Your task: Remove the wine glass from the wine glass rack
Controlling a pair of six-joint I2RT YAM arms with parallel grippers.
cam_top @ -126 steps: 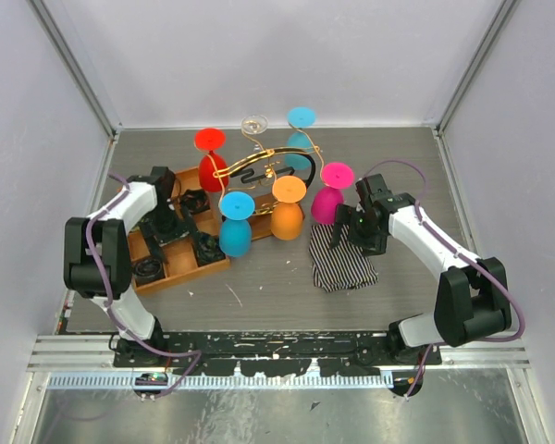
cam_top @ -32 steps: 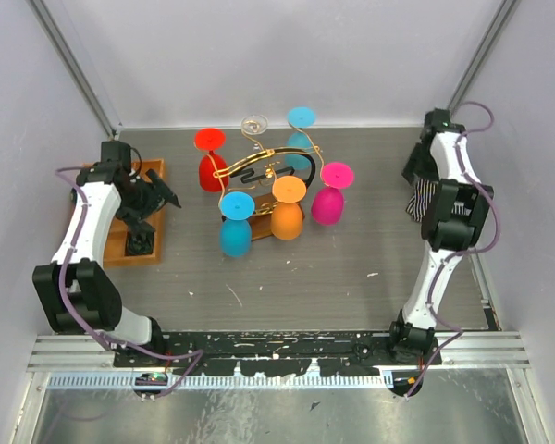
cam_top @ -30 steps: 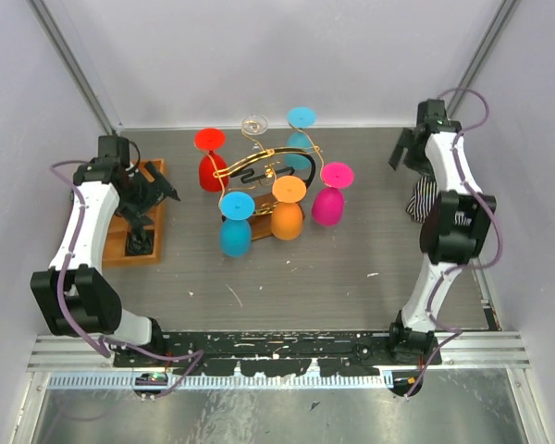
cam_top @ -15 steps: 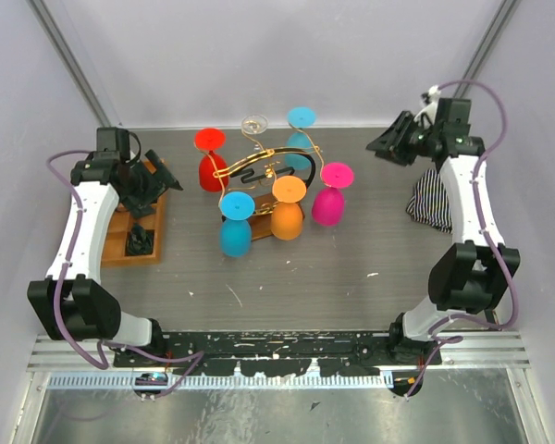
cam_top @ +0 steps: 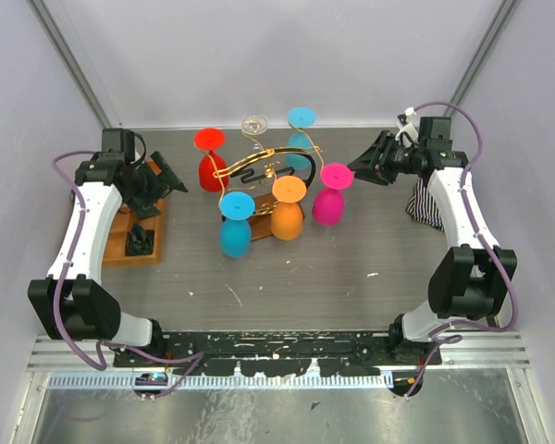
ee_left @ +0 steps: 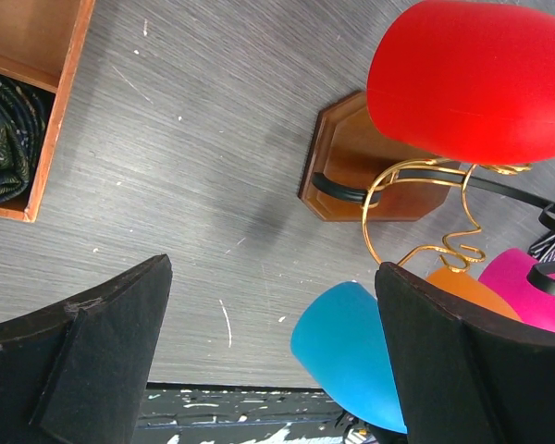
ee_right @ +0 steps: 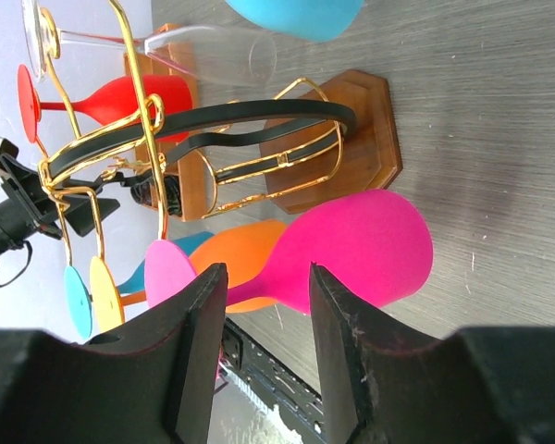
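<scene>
Wine glass rack centre frame, right gripper near pink wine glass, left gripper at left, I read both parted, empty.

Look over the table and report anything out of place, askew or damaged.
The striped cloth lies crumpled at the table's right edge rather than flat. Small white scuffs mark the tabletop. The wine glass rack stands upright with its glasses hanging. No breakage or spill shows.
</scene>
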